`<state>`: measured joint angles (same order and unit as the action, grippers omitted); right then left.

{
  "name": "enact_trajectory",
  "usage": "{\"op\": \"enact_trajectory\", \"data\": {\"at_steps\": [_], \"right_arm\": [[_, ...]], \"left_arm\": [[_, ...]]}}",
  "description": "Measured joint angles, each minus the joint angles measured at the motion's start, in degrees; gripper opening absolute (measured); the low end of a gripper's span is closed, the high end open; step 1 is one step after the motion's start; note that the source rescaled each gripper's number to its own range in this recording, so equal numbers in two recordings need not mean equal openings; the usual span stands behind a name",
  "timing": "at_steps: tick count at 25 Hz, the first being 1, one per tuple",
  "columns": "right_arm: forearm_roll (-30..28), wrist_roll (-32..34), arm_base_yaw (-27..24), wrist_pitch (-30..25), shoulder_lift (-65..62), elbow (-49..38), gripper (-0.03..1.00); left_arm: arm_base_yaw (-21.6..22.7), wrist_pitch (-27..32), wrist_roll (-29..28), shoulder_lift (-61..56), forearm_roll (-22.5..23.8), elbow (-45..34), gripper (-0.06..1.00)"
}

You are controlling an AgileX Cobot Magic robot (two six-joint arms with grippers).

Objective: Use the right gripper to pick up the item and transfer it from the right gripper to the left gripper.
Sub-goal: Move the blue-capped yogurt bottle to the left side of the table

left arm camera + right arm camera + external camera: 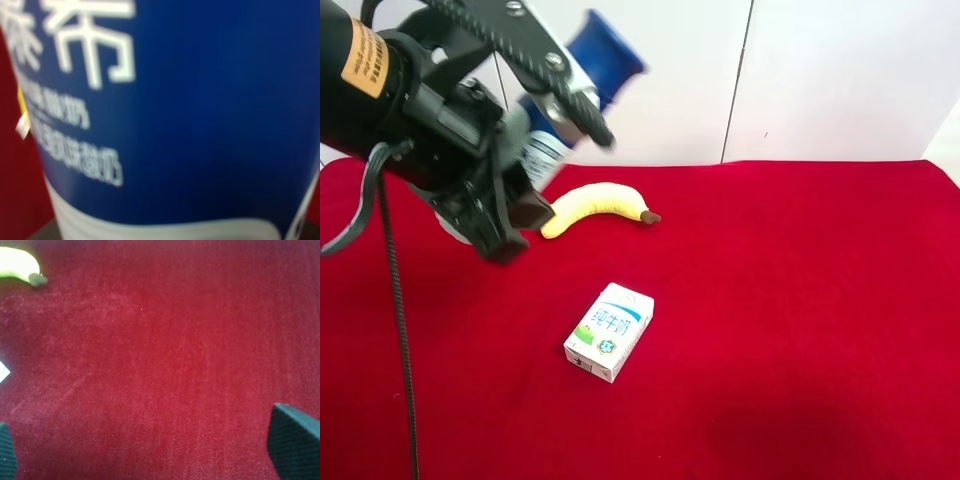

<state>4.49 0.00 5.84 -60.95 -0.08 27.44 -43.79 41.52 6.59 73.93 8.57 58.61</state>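
The item, a white bottle with a dark blue cap (608,55), is tilted and held in the air at the exterior high view's upper left. The left gripper (555,165), on the arm with the orange label and braided cable, is shut on it, one finger above and one below. The bottle's blue label with white print (190,125) fills the left wrist view. The right gripper (150,450) is open and empty above bare red cloth; only its two fingertips (295,440) show. It is out of the exterior high view.
A yellow banana (595,205) lies on the red cloth (800,300) just below the held bottle; it also shows in the right wrist view (17,262). A white milk carton (610,330) lies flat nearer the front. A white wall stands behind.
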Motion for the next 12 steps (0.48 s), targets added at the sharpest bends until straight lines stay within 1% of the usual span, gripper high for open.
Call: {"op": "enact_trajectory", "data": {"at_steps": [4,7,10,12], "right_arm": [[0.0,0.0,0.0,0.0,0.0,0.0,0.96],[0.0,0.0,0.0,0.0,0.0,0.0,0.96],[0.0,0.0,0.0,0.0,0.0,0.0,0.96],[0.0,0.0,0.0,0.0,0.0,0.0,0.96]], "left_arm": [[13.0,0.3,0.6,2.2,-5.1,0.0,0.03],[21.9,0.2,1.9,4.5,-9.3,0.0,0.03],[28.3,0.2,5.1,7.6,-14.0,0.0,0.03],[31.4,0.1,7.3,9.7,-16.9,-0.1,0.03]]}}
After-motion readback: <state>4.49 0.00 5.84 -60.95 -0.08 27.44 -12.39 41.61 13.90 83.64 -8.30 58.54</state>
